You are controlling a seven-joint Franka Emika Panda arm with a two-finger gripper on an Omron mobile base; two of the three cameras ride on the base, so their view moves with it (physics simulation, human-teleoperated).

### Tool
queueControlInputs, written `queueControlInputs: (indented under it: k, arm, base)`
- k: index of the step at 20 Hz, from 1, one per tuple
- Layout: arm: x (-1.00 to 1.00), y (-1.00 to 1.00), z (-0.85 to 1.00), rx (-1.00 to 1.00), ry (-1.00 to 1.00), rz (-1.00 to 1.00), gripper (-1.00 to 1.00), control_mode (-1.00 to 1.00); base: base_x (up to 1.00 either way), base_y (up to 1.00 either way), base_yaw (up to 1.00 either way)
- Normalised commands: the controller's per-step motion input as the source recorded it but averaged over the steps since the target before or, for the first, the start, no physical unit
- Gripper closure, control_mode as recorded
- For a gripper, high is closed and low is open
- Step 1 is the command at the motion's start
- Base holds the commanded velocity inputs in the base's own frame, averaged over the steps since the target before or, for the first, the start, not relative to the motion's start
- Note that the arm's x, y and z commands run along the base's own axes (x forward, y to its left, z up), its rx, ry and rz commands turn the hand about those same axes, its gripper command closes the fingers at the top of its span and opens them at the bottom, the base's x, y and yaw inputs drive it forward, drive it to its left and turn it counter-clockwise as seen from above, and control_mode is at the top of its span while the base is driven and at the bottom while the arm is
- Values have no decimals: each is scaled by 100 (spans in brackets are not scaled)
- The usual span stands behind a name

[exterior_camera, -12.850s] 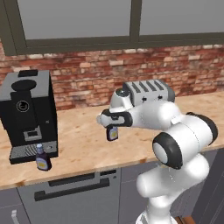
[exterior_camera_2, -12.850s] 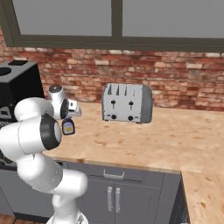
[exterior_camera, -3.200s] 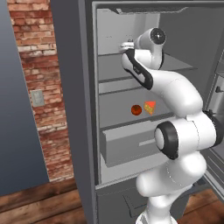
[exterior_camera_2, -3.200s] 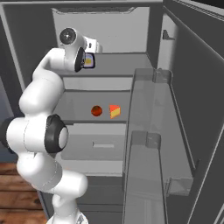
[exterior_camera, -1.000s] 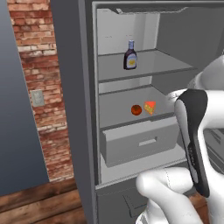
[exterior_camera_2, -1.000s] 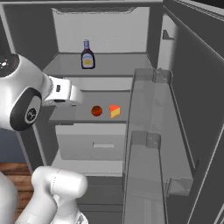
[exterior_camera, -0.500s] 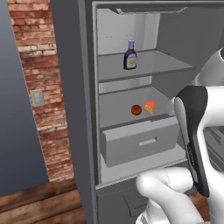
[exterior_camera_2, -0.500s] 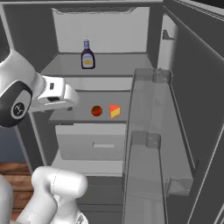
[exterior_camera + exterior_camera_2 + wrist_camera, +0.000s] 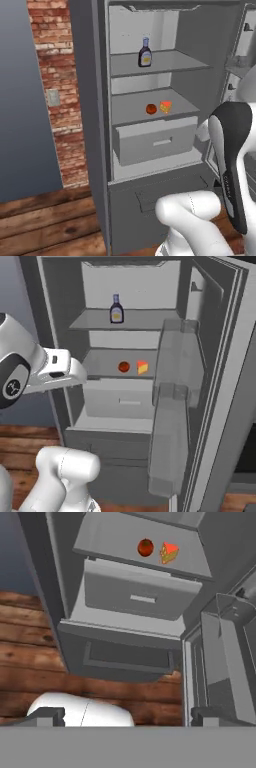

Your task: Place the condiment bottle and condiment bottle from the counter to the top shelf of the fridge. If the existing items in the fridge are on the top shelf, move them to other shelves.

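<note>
One dark condiment bottle with a yellow label stands upright on the top shelf of the open fridge. The existing items, a red ball and an orange cheese wedge, lie side by side on the shelf below. My gripper is open and holds nothing. It hangs low in front of the fridge, well short of the shelves. My white hand sits left of the opening. The counter is out of view.
A wide grey drawer sits under the lower shelf. The open door with clear racks stands to the right. My own forearm is in front at the right. Brick wall and wooden floor lie left of the fridge.
The whole picture has shifted a little, so the base has moved. My hand has sunk slightly lower in front of the fridge. The jaws stay open and the bottle stays on its shelf.
</note>
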Motion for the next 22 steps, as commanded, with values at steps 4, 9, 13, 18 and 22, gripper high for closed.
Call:
queueControlInputs:
  k: [4, 9, 13, 18, 22]
  arm:
    - [0, 0, 0, 0, 0, 0, -100, 100]
    - [0, 0, 0, 0, 0, 0, -100, 100]
    - [0, 0, 0, 0, 0, 0, -100, 100]
    - [0, 0, 0, 0, 0, 0, -100, 100]
    - [0, 0, 0, 0, 0, 0, -100, 100]
  base:
    - [-100, 25, 2]
    - [-100, 45, -6]
    - [-100, 62, -17]
    - [-84, 24, -65]
    - [-11, 5, -97]
